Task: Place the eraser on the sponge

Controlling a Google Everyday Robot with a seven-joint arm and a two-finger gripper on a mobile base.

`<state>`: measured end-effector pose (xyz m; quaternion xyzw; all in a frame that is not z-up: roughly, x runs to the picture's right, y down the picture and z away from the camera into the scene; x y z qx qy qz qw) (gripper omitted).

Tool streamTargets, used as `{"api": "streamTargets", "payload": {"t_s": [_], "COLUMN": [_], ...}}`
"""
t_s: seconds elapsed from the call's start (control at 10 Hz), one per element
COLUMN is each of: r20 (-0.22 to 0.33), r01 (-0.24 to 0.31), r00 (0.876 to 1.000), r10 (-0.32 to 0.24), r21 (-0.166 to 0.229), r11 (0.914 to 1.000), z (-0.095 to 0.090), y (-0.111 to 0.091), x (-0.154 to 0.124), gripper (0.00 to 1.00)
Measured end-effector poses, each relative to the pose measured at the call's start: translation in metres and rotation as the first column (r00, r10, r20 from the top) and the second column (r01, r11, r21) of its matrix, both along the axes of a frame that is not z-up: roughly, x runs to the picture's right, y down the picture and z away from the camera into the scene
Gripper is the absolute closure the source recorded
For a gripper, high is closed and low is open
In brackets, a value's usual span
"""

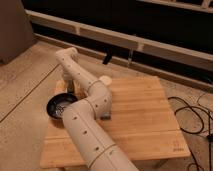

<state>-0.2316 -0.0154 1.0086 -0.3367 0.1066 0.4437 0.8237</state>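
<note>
The eraser cannot be made out for certain — a small grey block [107, 118] peeks from under the arm [85, 127] near the middle of the wooden tabletop [145, 115]. No sponge can be made out at the far left edge, just beside the gripper [70, 88] — low there, jaws spread, nothing visibly held. A dark bowl [56, 107] sits nearby.

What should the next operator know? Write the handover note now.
Gripper: lowered at the far left corner of the table, just behind the black bowl.
Things: the sponge cannot be made out. The eraser cannot be picked out.
Done: nothing confirmed.
Left: put the eraser on the sponge.
</note>
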Motion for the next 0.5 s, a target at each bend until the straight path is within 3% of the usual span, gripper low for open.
{"api": "streamTargets", "payload": {"t_s": [0.3, 0.4, 0.5], "r20": [0.002, 0.005, 0.012], "r01": [0.0, -0.001, 0.004], "r00": [1.0, 1.0, 1.0], "r10": [0.0, 0.001, -0.004], "r21": [-0.018, -0.026, -0.032], "r11": [0.9998, 0.9997, 0.9995], "z": [0.004, 0.005, 0.006], "y": [0.009, 0.013, 0.016], "x": [0.001, 0.0, 0.0], "gripper": [0.35, 0.38, 0.47]}}
